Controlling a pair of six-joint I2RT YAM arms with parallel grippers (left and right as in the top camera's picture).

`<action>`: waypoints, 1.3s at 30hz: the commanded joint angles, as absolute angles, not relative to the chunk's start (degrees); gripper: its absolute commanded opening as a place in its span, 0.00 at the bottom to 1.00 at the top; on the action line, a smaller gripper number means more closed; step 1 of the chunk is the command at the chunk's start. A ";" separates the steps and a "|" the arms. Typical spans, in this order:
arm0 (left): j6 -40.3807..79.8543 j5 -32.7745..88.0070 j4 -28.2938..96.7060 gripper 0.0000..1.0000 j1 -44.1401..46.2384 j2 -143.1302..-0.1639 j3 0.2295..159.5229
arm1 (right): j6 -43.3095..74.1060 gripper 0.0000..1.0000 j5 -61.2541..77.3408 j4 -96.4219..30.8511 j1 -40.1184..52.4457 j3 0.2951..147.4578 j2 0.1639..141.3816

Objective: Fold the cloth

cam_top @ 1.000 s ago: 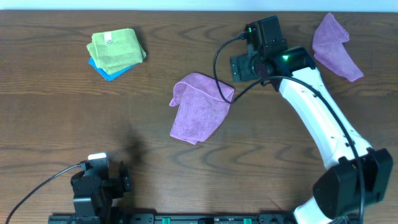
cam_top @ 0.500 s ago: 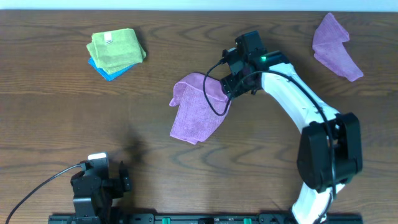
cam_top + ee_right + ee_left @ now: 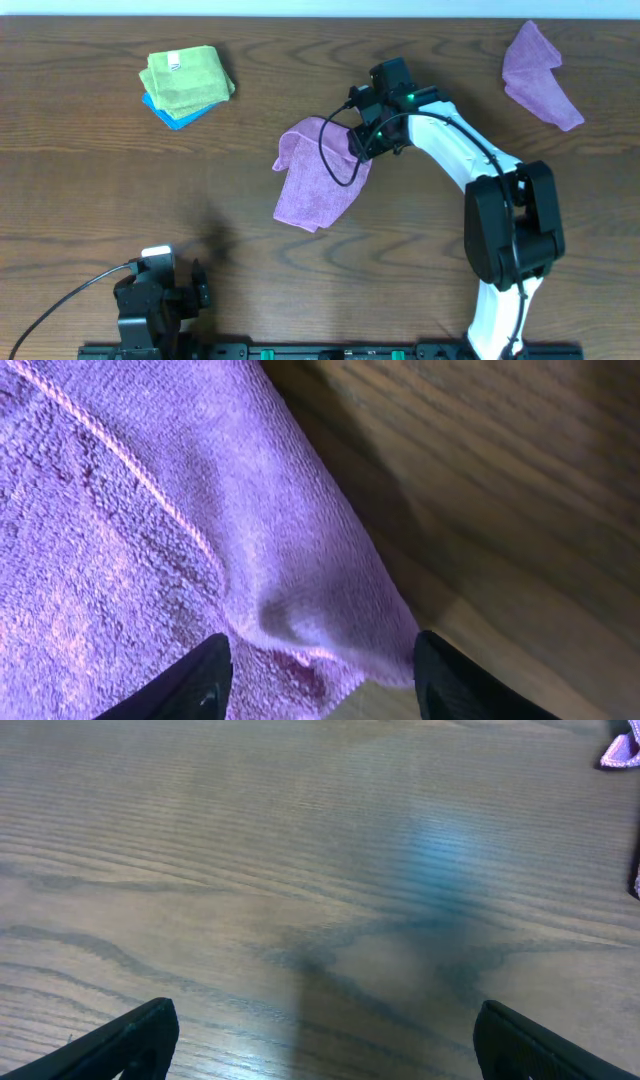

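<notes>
Left hand [image 3: 197,288] sits low at the near left edge of the worktop [image 3: 90,200], well apart from every cloth. In its wrist view the two dark fingertips [image 3: 130,1038] stand far apart at the bottom corners, so this hand is spread wide with nothing between them but bare wood grain.

Toward the far left of the worktop lies a lime-green cloth [image 3: 186,76], folded, with a small white label on top. It rests on a blue cloth [image 3: 172,114] whose edge pokes out beneath it on the near side.

Near the middle of the worktop lies the cloth [image 3: 318,180], pinkish-purple and rumpled rather than flat. Its upper left corner is turned over on itself, and its lower end narrows to a blunt point.

Right hand [image 3: 364,138] is at the cloth's upper right edge, at the end of the white arm that reaches in from the near right side. A black cable loops from the wrist over the cloth. In the right wrist view the fingers [image 3: 205,678] are spread, one on each side of a rolled, stitched edge of the cloth [image 3: 150,510], which bulges up between them. Bare wood shows just beside that edge on the right. The fingers are not pressed together on the fabric.

At the far right corner lies a bluer lavender cloth [image 3: 540,72], crumpled, well apart from the rest.
</notes>
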State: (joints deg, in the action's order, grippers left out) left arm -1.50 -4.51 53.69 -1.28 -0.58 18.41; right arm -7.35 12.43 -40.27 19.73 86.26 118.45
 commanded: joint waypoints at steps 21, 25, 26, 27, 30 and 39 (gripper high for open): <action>-1.69 -5.54 56.47 0.95 -1.26 -0.21 17.41 | -5.82 0.06 15.90 -38.70 20.34 86.13 121.19; -1.69 -5.56 56.47 0.96 -1.26 -0.21 17.41 | -4.51 0.01 15.88 -38.76 20.21 86.43 120.11; -1.69 -5.56 56.47 0.96 -1.26 -0.21 17.41 | -3.68 0.01 15.86 -38.74 20.08 86.54 119.35; -1.69 -5.56 56.47 0.95 -1.26 -0.21 17.41 | -2.90 0.01 15.44 -38.54 19.92 86.72 118.41; -1.72 -5.56 56.45 0.96 -1.26 -0.21 17.41 | -0.62 0.01 9.87 -38.06 19.64 87.05 115.11; -1.69 -5.54 56.27 0.95 -1.26 -0.21 17.41 | 0.14 0.01 -3.25 -32.77 17.37 87.05 104.77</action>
